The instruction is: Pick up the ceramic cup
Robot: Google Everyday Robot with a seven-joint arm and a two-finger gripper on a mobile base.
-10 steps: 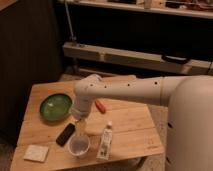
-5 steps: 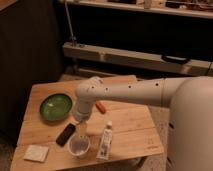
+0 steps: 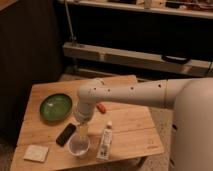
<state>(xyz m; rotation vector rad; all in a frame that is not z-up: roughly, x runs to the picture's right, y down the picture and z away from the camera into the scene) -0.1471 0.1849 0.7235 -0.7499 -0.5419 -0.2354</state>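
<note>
gripper (image 3: pixel 81 133): pointed down at a tilt over the front-left part of the worktop, tip at or just inside the rim of the ceramic cup (image 3: pixel 79 146); contact not clear.
grip state: could not be told; lower end merged with the cup's pale rim.
ceramic cup: stood upright close to the front edge, left of the middle, directly beneath the gripper; small, round, pale greyish-white, greyish inside.
arm (image 3: pixel 135 93): white, reached in from the right across the middle of the worktop, turned downward at a rounded bend above the cup; hid some of the wood behind it.
black flat object (image 3: pixel 66 134): lay slanted just beside the cup on its left, between the cup and the green bowl; touching or apart could not be told.
clear bottle (image 3: pixel 105 141): slim, white-capped, lay on its side just right of the cup, cap toward the back, base toward the front edge; near the cup but apart from it.
in the way: black flat object and clear bottle flanked the cup closely, one on each side.
green bowl (image 3: pixel 56 106): wide and shallow, sat toward the left edge, farther back than the cup, apart from the gripper.
pale square piece (image 3: pixel 36 153): lay flat by the front-left corner, left of the cup, apart from it.
small orange thing (image 3: pixel 102 107): showed just right of the arm's bend, near the worktop's middle; kind not clear.
worktop (image 3: pixel 132 127): light wooden table.
</note>
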